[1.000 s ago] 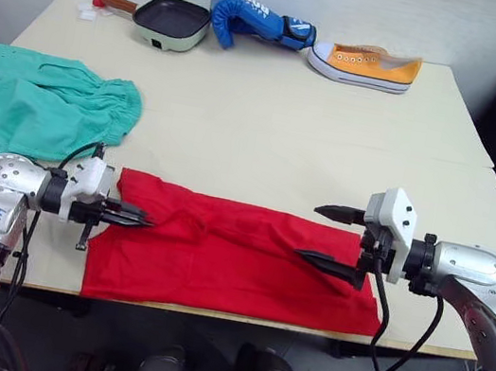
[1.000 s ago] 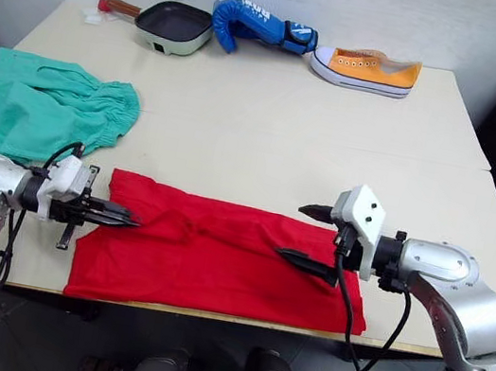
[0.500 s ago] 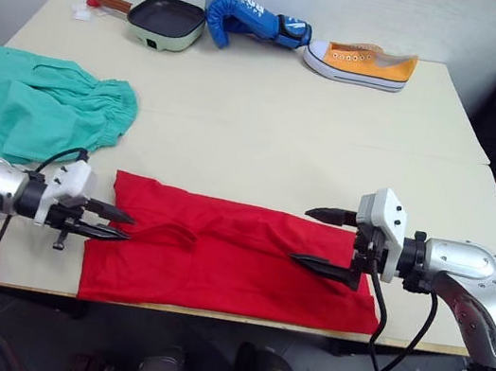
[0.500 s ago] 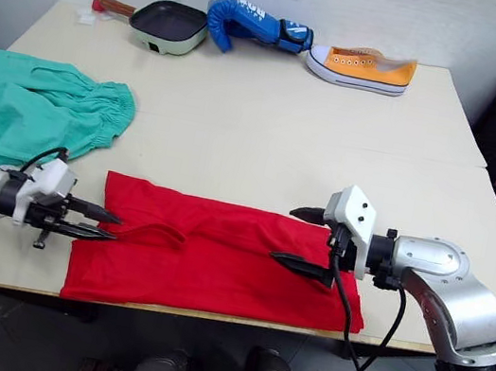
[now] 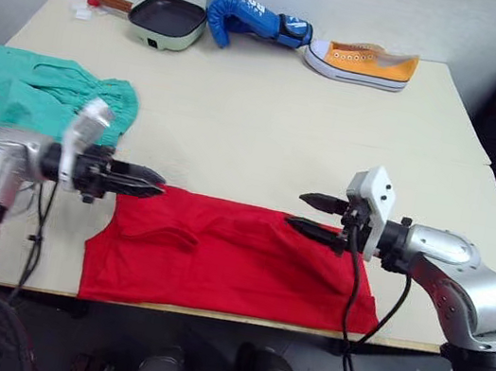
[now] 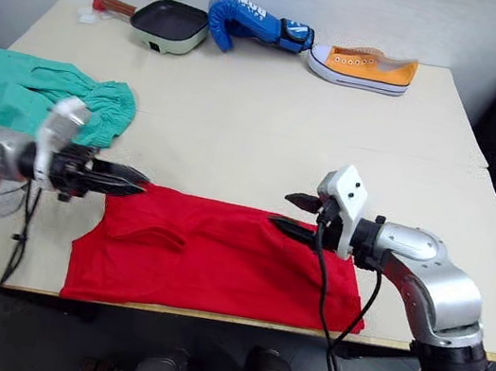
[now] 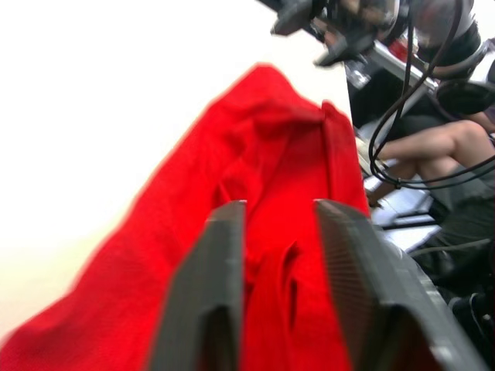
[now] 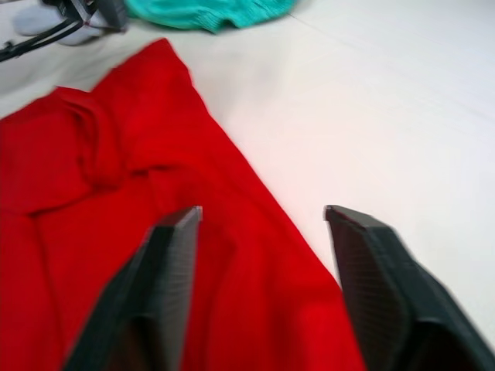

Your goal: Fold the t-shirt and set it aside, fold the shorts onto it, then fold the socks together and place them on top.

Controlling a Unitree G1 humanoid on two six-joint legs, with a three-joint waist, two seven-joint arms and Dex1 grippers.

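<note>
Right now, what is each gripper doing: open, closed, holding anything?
Left gripper: open, holding nothing, at the t-shirt's far edge.
Right gripper: open, holding nothing, over the same edge.

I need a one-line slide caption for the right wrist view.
Open right pincer poised over the far edge of the red t-shirt, green shorts beyond.

- Head pair: looking forward and down over the table from its near edge.
- Wrist pair: close and low, facing each other along the t-shirt, common to all four.
</note>
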